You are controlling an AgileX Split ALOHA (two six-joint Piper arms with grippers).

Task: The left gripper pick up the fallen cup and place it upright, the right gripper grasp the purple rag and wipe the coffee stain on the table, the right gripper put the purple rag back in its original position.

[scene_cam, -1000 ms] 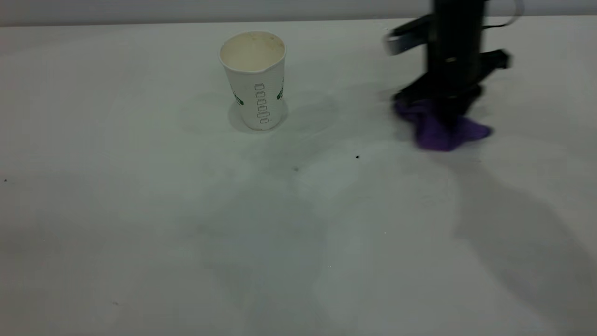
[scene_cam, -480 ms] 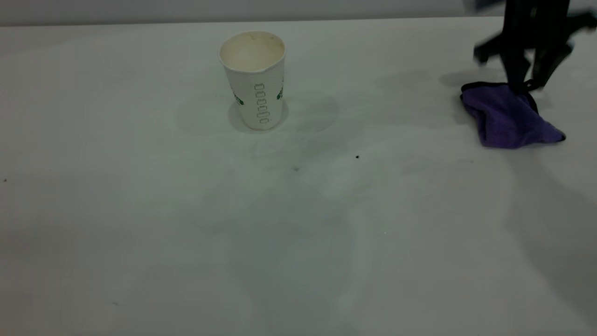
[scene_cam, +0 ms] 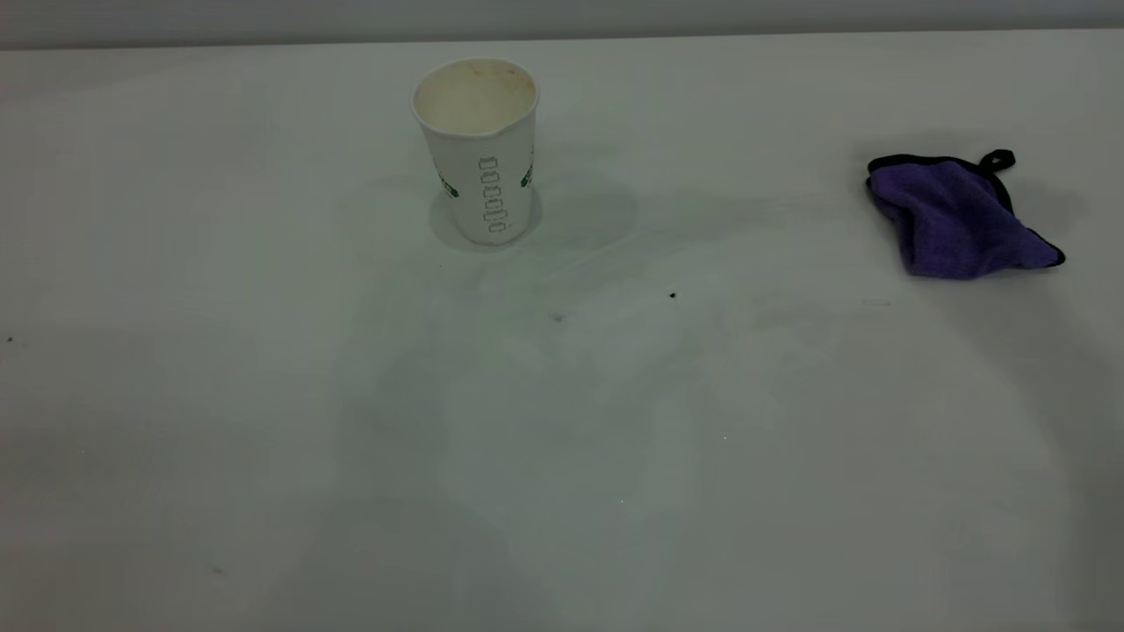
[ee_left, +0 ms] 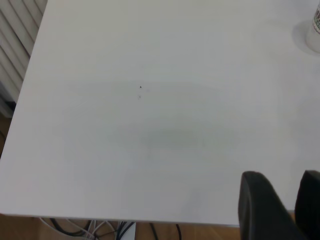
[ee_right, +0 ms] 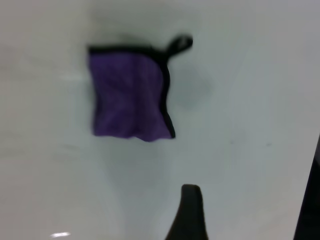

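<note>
The cup [scene_cam: 479, 149] stands upright at the back middle of the white table [scene_cam: 263, 395], cream inside showing; its base shows at the picture's edge [ee_left: 316, 35] in the left wrist view. The purple rag [scene_cam: 957, 219] lies crumpled at the right, its black loop toward the back, with nothing touching it. My right gripper [ee_right: 250, 205] hovers open above the table, clear of the rag [ee_right: 130, 95]. My left gripper [ee_left: 290, 195] hangs over the table's edge, far from the cup, its fingers slightly apart and empty. The coffee stain is out of view. Neither arm appears in the exterior view.
A tiny black speck [scene_cam: 673, 295] and a faint grey smudge [scene_cam: 558, 317] mark the table's middle. In the left wrist view the table's edge [ee_left: 100, 219] has cables and wooden floor beyond it.
The right gripper carried the rag to the right, let it go on the table, then rose out of the exterior view. The cup has not moved.
</note>
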